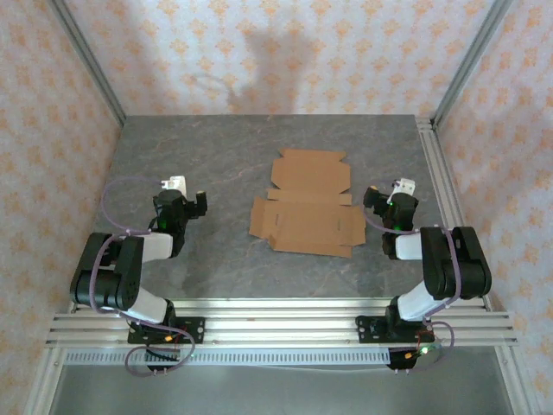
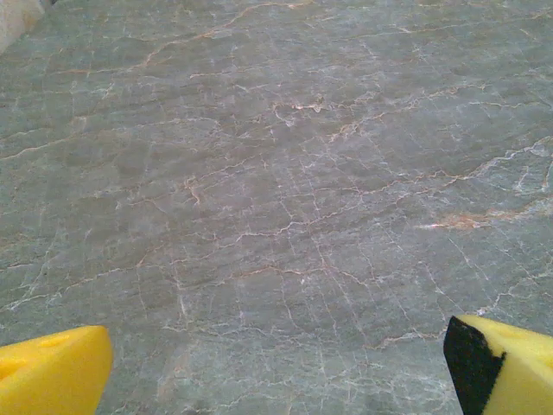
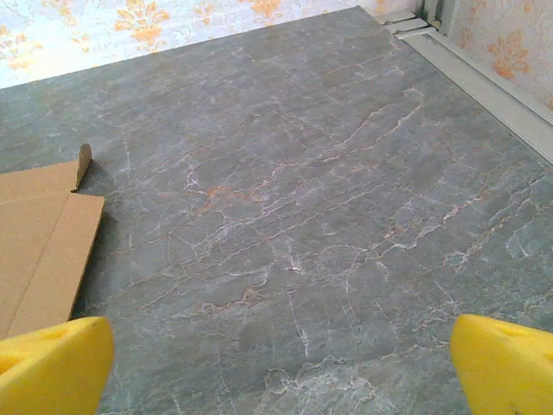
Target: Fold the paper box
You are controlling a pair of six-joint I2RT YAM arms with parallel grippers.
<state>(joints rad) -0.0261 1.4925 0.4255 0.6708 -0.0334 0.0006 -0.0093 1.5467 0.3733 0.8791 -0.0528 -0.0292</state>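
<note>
**Box** (image 1: 307,204): lies flat and unfolded on the table (image 1: 207,147) at the centre of the top view, flaps spread. In the right wrist view it sits at the left edge of the frame, with one small tab at its corner standing slightly up.

**Left gripper** (image 1: 192,206): left of centre in the top view, well apart from the box. Released. Its yellow fingers (image 2: 52,372) sit wide apart at the lower corners of the left wrist view, with bare table between them.

**Right gripper** (image 1: 380,201): near the box's right edge in the top view, not touching it. Released. Its fingers (image 3: 505,363) are spread wide, with bare table between them.
</note>
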